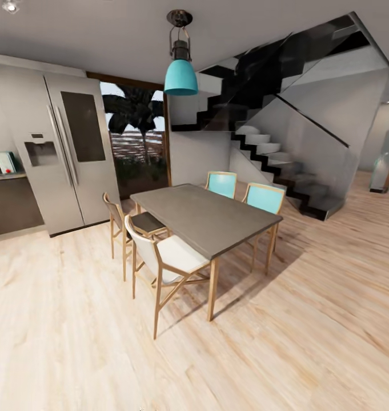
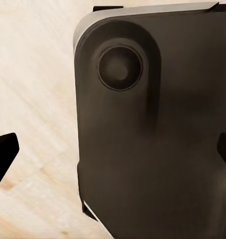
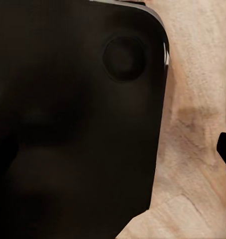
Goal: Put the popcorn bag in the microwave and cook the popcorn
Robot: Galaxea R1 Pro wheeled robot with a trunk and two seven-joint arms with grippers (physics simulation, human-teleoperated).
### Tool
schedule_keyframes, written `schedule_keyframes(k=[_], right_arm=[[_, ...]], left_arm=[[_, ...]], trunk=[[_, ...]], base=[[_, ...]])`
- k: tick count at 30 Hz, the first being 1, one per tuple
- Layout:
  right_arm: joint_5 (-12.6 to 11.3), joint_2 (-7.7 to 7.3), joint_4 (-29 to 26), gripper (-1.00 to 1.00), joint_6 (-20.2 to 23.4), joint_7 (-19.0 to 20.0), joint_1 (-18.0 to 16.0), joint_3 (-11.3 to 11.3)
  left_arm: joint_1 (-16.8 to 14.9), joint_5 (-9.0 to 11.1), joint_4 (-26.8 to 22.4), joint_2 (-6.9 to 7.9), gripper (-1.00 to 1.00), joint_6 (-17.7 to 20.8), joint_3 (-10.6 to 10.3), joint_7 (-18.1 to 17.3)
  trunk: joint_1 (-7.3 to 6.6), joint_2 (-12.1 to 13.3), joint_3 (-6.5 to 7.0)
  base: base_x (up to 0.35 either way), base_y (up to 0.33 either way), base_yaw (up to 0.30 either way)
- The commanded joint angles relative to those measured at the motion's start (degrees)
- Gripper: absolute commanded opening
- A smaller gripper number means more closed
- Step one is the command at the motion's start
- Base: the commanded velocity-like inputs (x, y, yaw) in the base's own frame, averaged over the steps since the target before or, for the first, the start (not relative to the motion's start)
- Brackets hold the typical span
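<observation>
Countertop [image 1: 5, 176], grey over dark cabinet fronts, is seen far left beside a steel fridge [image 1: 68, 154]. Grey dining table [image 1: 208, 220] with chairs is placed centre; staircase [image 1: 285, 165] far right. Both grippers' jaws are spread, fingertips well apart.

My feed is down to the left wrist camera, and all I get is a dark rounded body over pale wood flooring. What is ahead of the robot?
Observer: A grey dining table with four chairs around it stands straight ahead.
Operator: Any sign of the kitchen?
Observer: A tall silver fridge stands at the left, beyond the table.
Operator: And the countertop?
Observer: A short stretch of grey countertop shows at the far left edge, beside the fridge. What stands on it is too small to tell.
</observation>
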Motion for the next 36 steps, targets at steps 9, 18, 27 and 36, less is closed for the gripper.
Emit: schedule_keyframes(k=[9,18,27,36], right_arm=[[0.13,0.0,0.02,1.0,-0.15,-0.7,-0.01,-0.03],[0.05,0.0,0.15,1.0,-0.56,-0.79,-0.01,-0.09],[0.06,0.0,0.34,1.0,-1.1,-0.79,-0.01,-0.09],[0.06,0.0,0.37,1.0,-1.1,-0.76,-0.01,-0.09]], left_arm=[[-0.01,0.0,-0.08,0.0,1.0,-0.08,-0.01,-0.02],[-0.01,0.0,-0.05,0.0,1.0,-0.08,-0.01,-0.02],[-0.01,0.0,-0.05,0.0,1.0,-0.08,-0.01,-0.02],[-0.01,0.0,-0.06,0.0,1.0,-0.08,-0.01,-0.02]], trunk=[[0.0,-0.02,-0.05],[0.0,-0.02,-0.05],[0.0,-0.02,-0.05],[0.0,-0.02,-0.05]], base=[[0.0,0.0,0.3],[0.0,0.0,0.3],[0.0,0.0,0.3],[0.0,0.0,0.3]])
